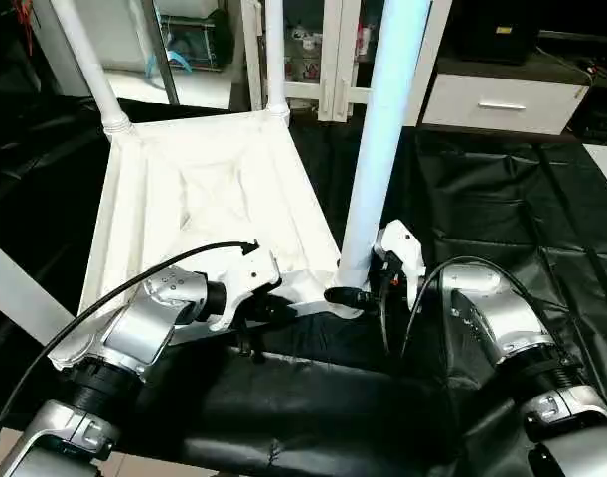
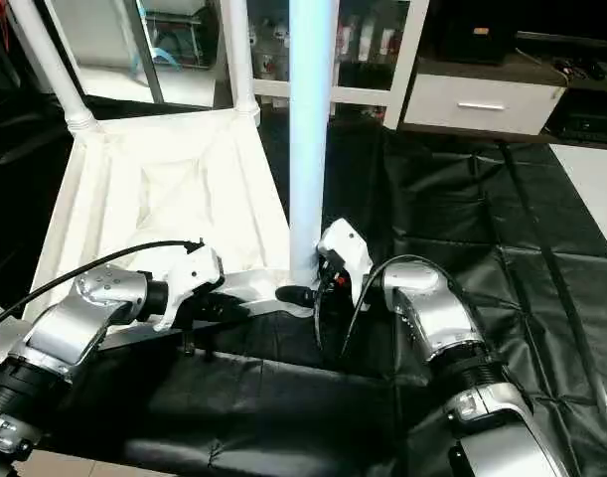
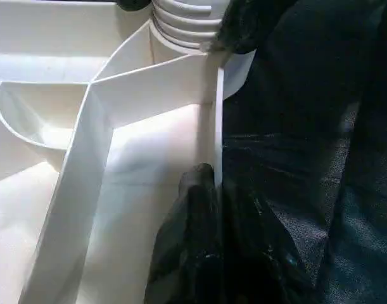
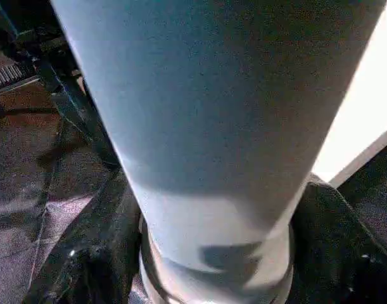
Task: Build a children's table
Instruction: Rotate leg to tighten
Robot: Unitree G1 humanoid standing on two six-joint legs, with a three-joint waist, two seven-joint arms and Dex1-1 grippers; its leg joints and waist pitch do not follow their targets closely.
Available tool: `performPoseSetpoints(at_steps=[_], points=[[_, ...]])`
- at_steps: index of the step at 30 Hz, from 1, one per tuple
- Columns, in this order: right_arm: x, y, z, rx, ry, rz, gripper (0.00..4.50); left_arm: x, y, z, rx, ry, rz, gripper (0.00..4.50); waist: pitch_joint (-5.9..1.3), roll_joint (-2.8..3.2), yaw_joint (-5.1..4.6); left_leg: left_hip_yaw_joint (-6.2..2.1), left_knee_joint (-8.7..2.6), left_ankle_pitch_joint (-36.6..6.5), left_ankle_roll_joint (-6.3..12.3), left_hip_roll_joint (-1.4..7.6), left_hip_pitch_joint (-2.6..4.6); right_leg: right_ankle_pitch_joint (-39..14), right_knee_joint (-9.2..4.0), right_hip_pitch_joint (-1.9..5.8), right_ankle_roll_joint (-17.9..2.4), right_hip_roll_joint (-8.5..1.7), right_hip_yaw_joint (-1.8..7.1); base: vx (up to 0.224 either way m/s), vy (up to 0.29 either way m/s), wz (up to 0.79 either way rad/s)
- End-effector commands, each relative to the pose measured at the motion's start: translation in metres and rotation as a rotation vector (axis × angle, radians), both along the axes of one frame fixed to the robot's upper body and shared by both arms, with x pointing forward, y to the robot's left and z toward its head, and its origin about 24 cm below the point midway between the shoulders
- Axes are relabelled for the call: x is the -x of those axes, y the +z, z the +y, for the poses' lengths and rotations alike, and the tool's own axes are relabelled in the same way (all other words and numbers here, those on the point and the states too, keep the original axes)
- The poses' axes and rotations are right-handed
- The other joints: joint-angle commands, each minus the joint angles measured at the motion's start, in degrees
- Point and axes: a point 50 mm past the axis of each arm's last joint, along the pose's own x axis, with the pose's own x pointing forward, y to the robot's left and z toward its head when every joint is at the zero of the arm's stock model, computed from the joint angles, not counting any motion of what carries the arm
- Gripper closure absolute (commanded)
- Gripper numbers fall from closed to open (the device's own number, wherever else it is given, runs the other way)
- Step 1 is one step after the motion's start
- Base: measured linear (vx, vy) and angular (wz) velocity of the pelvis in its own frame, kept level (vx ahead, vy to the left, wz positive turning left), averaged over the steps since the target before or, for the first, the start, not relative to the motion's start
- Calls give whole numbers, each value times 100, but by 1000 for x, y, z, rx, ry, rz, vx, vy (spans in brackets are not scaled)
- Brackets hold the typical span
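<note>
The children's table top [image 1: 204, 189] lies upside down on the black-draped work table, ribbed underside up. Two white legs [image 1: 84, 60] [image 1: 274, 50] stand in its far corner sockets. A third leg [image 1: 382, 139] stands upright in the near right socket. My right gripper [image 1: 358, 288] is at this leg's base, and in the right wrist view its black fingers [image 4: 85, 253] press on either side of the tube. My left gripper [image 1: 268, 310] is shut on the top's near rim wall [image 3: 217, 120], close to the same corner.
Black cloth [image 1: 502, 199] covers the work table to the right and in front. A white drawer unit [image 1: 502, 99] and a glass-fronted cabinet [image 1: 313, 50] stand behind. A white bar [image 1: 15, 288] crosses the left edge.
</note>
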Motion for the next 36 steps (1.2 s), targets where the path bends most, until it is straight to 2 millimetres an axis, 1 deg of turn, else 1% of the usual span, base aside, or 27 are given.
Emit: performPoseSetpoints(at_steps=[1, 3, 5, 7, 8, 10, 11, 13, 14, 15, 17, 19, 20, 21, 22, 23, 24, 25, 26, 27, 29, 30, 31, 33, 34, 35, 36], points=[[-3, 3, -3, 34, 10, -12, 174, 2, 6, -10, 25, -63, -19, 450, -430, 66, -2, 3, -372, -261, 443, 148, -41, -53, -254, 454, -1792, -333, 159, 0, 0, 0], [-3, 2, -4, 39, 11, -12, 175, 2, 6, -9, 24, -61, -19, 450, -434, 70, -2, 6, -369, -265, 443, 149, -36, -32, -253, 452, -1803, -332, 156, 0, 0, 0], [-2, 1, -6, 46, 11, -8, 175, 0, 6, -8, 22, -55, -20, 450, -435, 29, 8, 10, -368, -251, 466, 152, -35, -44, -246, 456, -1819, -338, 156, 0, 0, 0], [-4, 1, -6, 46, -4, -15, 175, -2, 7, -8, 26, -44, -24, 450, -437, 38, 10, 14, -365, -234, 475, 157, -34, -75, -248, 452, -1818, -339, 152, 0, 0, 0], [-4, 1, -6, 46, -6, -16, 175, -2, 7, -8, 27, -43, -24, 450, -433, 24, 6, 17, -367, -215, 478, 158, -39, -74, -250, 450, -1815, -339, 152, 0, 0, 0], [-11, 1, -5, 31, -87, -39, 175, -5, 7, -8, 33, -16, -29, 450, -433, 28, 4, 20, -361, -214, 470, 157, -39, -123, -252, 442, -1807, -350, 152, 0, 0, 0], [-14, 1, -4, 23, -135, -48, 175, -6, 7, -8, 35, -2, -31, 450, -426, 32, -3, 23, -367, -296, 423, 146, -35, -277, -276, 436, -1781, -350, 150, 0, 0, 0], [-26, -5, -2, -36, -382, -50, 175, -15, 6, -15, 72, 93, -37, 450, -411, 2, -52, 16, -385, -384, 300, 126, -61, -549, -303, 449, -1698, -360, 159, 0, 0, 0], [-29, -7, 0, -53, -449, -45, 175, -18, 6, -17, 86, 125, -38, 450, -395, 8, -72, 13, -398, -456, 236, 127, -52, -721, -338, 437, -1640, -360, 159, 0, 0, 0], [-32, -11, 2, -80, -570, -31, 175, -25, 5, -23, 101, 184, -48, 450, -397, -17, -107, -1, -402, -449, 130, 107, -65, -1002, -357, 459, -1500, -362, 154, 0, 0, 0], [-34, -14, 3, -97, -653, -16, 176, -30, 4, -26, 106, 233, -58, 450, -405, -7, -119, 7, -398, -509, 102, 96, -50, -1173, -385, 448, -1410, -357, 156, 0, 0, 0], [-36, -19, 4, -111, -794, 2, 176, -38, 2, -30, 99, 309, -73, 450, -412, -1, -114, 10, -398, -468, 145, 102, -57, -1067, -380, 438, -1399, -352, 154, 0, 0, 0], [-38, -23, 6, -104, -892, 6, 176, -45, 1, -34, 93, 374, -81, 450, -418, -37, -110, 17, -395, -402, 148, 101, -46, -976, -376, 423, -1406, -346, 148, 0, 0, 0], [-38, -25, 8, -95, -939, 4, 176, -48, 1, -36, 88, 404, -84, 450, -418, -17, -101, 9, -404, -403, 119, 91, -39, -1005, -369, 421, -1405, -340, 136, 0, 0, 0], [-39, -27, 11, -77, -1016, -7, 176, -53, 0, -37, 63, 471, -98, 450, -415, -83, -102, 23, -405, -426, 130, 95, -43, -1039, -383, 424, -1392, -342, 134, 0, 0, 0], [-40, -28, 13, -44, -1075, -16, 176, -56, -1, -38, 37, 506, -110, 450, -413, -82, -84, 16, -410, -402, 102, 94, -46, -1111, -380, 427, -1341, -357, 137, 0, 0, 0], [-41, -28, 14, 14, -1148, -43, 176, -60, -1, -37, 10, 558, -132, 450, -425, -83, -72, 16, -406, -388, 132, 89, -51, -1096, -368, 435, -1310, -359, 131, 0, 0, 0], [-41, -28, 15, 47, -1219, -69, 176, -63, 0, -37, 2, 591, -149, 450, -417, -106, -70, 20, -410, -331, 145, 89, -65, -1054, -370, 431, -1282, -358, 135, 0, 0, 0], [-41, -28, 15, 64, -1257, -85, 176, -65, 1, -37, 0, 607, -158, 450, -433, -76, -59, 17, -409, -201, 112, 79, -46, -943, -347, 414, -1231, -349, 131, 0, 0, 0], [-42, -26, 21, 72, -1240, -100, 176, -66, 2, -38, 0, 625, -167, 450, -447, -103, -38, 29, -401, -194, 161, 73, -43, -775, -322, 420, -1238, -347, 127, 0, 0, 0], [-43, -23, 31, 64, -1187, -109, 176, -68, 4, -38, -4, 641, -178, 450, -451, -125, -27, 29, -397, -110, 315, 72, -83, -526, -290, 445, -1266, -358, 116, 0, 0, 0], [-45, -21, 34, 25, -1176, -91, 176, -69, 5, -39, -4, 641, -183, 450, -455, -122, -23, 30, -391, -77, 358, 74, -85, -446, -285, 446, -1277, -362, 117, 0, 0, 0], [-46, -19, 36, -20, -1174, -78, 176, -69, 5, -38, -1, 638, -185, 450, -455, -163, -27, 37, -385, -41, 456, 73, -104, -333, -279, 451, -1308, -364, 113, 0, 0, 0], [-48, -11, 45, -103, -1097, -92, 176, -69, 4, -37, -4, 624, -185, 450, -442, -135, -17, 36, -376, -112, 594, 76, -119, -402, -292, 448, -1355, -389, 106, 0, 0, 0], [-48, -4, 52, -164, -1030, -134, 120, -68, 4, -35, -4, 612, -183, 450, -440, -142, -14, 35, -377, -128, 613, 82, -119, -445, -296, 449, -1359, -398, 105, 0, 0, 0], [-48, -4, 52, -164, -1030, -134, 120, -68, 4, -35, -4, 612, -183, 450, -441, -126, 0, 34, -377, -121, 636, 91, -110, -455, -298, 445, -1382, -396, 103, 0, 0, 0], [-47, 0, 55, -205, -1007, -143, 106, -67, 4, -33, -5, 602, -183, 450, -441, -128, -2, 33, -375, -82, 661, 93, -116, -415, -287, 446, -1409, -392, 101, 0, 0, 0]])
